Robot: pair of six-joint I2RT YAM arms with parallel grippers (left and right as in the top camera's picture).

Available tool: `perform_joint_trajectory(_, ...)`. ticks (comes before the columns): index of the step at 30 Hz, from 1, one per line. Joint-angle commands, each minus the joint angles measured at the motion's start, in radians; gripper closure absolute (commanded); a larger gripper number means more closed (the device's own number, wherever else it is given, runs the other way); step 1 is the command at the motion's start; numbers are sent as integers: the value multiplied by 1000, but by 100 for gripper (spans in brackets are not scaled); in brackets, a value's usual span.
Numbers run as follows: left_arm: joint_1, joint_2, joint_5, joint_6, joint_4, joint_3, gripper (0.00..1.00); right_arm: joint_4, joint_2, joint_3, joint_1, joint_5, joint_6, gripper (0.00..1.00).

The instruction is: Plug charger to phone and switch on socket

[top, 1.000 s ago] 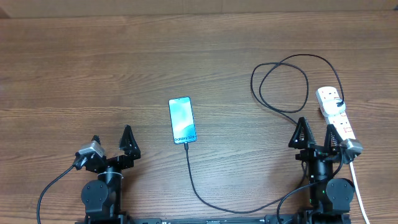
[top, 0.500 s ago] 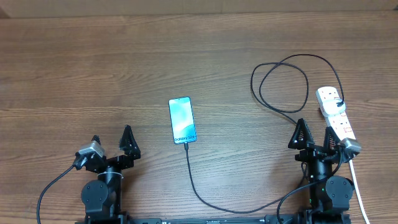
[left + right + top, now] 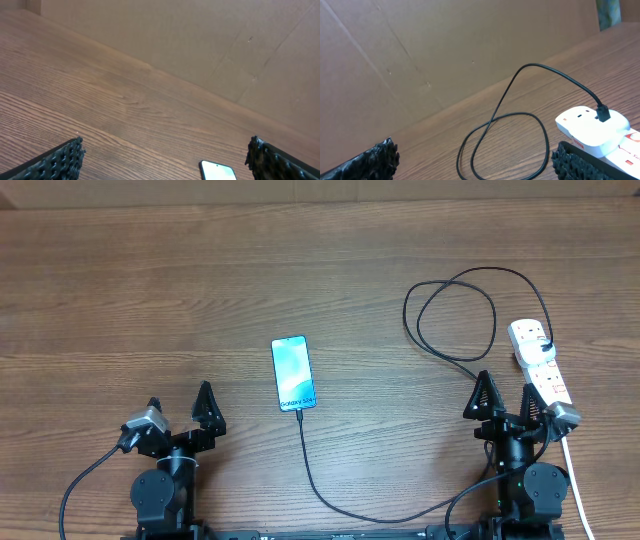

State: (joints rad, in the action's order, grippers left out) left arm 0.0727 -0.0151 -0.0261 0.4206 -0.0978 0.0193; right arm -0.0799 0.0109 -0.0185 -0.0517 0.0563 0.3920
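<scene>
Bare wood worktop; low in frame, left gripper and right gripper both spread wide, nothing held. Charger, a limp, light cable, loops from socket at right edge to phone mid-frame, tip seemingly seated in its lower end. Socket looks like light, rigid plastic, likely to skid: press straight down on a switch rather than grasp.

A brown wood-grain table is filling the overhead view; a plain tan cardboard wall is standing along its 12 o'clock edge.
</scene>
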Motion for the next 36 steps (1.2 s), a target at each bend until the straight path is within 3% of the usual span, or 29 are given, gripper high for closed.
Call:
perform_joint_trajectory(1, 6, 10, -6, 13, 4, -5, 0, 3, -7, 11, -2, 1, 3, 0)
perform_joint_trajectory(22, -91, 13, -6, 13, 5, -6, 1, 3, -7, 11, -2, 1, 3, 0)
perform_joint_trajectory(31, -92, 13, 54, -180, 11, -10, 1, 3, -7, 11, -2, 1, 3, 0)
perform_joint_trajectory(36, -92, 13, 57, -193, 13, -11, 0, 3, -7, 11, -2, 1, 3, 0)
